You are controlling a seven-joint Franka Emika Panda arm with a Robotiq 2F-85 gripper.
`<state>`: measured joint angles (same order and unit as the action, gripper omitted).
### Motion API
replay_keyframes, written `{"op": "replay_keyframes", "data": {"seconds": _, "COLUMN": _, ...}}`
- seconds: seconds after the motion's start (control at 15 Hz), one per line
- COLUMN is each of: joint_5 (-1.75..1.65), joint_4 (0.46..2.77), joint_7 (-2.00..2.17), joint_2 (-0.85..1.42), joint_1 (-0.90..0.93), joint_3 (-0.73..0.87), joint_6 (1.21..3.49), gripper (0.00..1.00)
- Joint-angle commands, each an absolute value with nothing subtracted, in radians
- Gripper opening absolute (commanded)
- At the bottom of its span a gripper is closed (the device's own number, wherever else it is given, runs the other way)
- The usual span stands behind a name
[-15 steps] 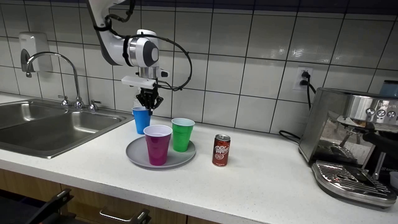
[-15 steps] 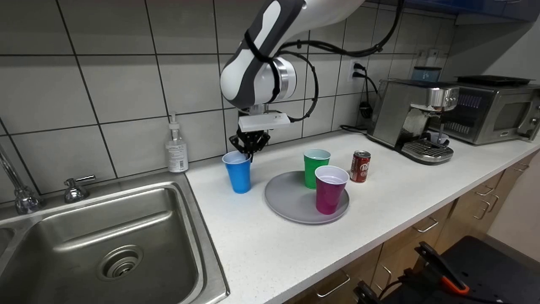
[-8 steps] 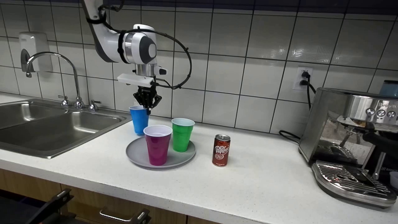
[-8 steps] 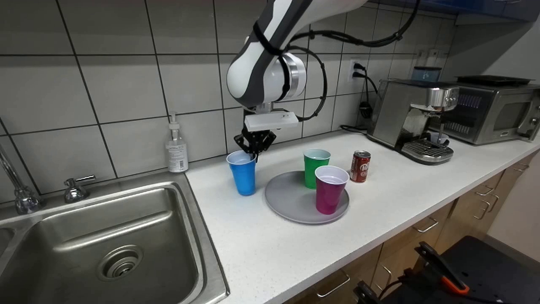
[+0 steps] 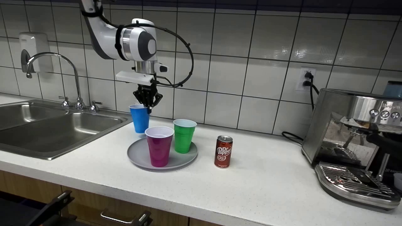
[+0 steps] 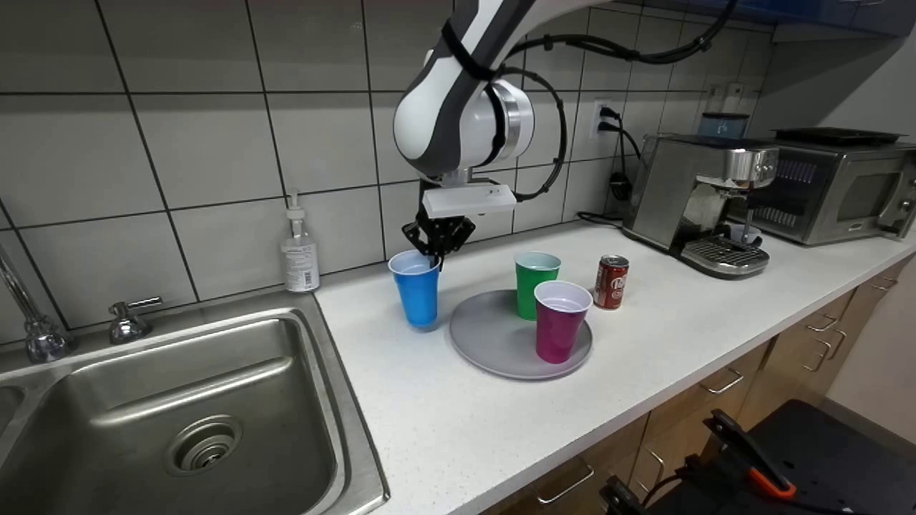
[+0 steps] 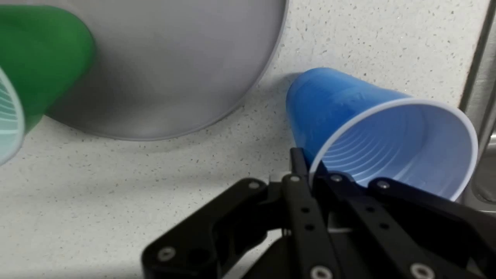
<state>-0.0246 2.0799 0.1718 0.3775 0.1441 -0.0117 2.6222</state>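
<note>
My gripper [image 5: 149, 110] is shut on the rim of a blue cup [image 5: 140, 121], in both exterior views. In the wrist view the gripper [image 7: 310, 161] has one finger inside the blue cup [image 7: 329, 99] and one outside it. The cup is nearly upright, a little tilted, and seems slightly above the counter. Beside it lies a round grey plate [image 6: 486, 329], which bears a green cup [image 6: 533, 286] and a purple cup [image 6: 558, 332]. The plate [image 7: 174, 69] and the green cup [image 7: 46, 54] also show in the wrist view; the purple cup does not.
A red soda can [image 5: 223, 152] stands right of the plate. A metal sink [image 6: 351, 429] with a faucet [image 5: 77, 81] lies on the cup's other side. A soap bottle [image 6: 299, 257] stands by the tiled wall. An espresso machine [image 6: 687, 207] and a microwave [image 6: 844, 193] stand further along.
The gripper and the blue cup have moved together, left in an exterior view and right toward the plate in an exterior view. They have lately risen slightly. The plate, other cups and can have not moved.
</note>
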Motion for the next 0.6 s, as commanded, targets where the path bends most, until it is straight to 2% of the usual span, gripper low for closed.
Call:
{"op": "replay_keyframes", "data": {"seconds": 0.0, "joint_5": -0.021, "joint_4": 2.147, "joint_7": 0.155, "joint_2": 0.315, "joint_1": 0.122, "joint_3": -0.015, "joint_6": 2.65, "gripper": 0.01}}
{"op": "replay_keyframes", "data": {"seconds": 0.53, "joint_5": -0.019, "joint_4": 2.222, "joint_7": 0.157, "joint_2": 0.263, "joint_1": 0.089, "joint_3": 0.002, "joint_6": 2.671, "gripper": 0.01}}
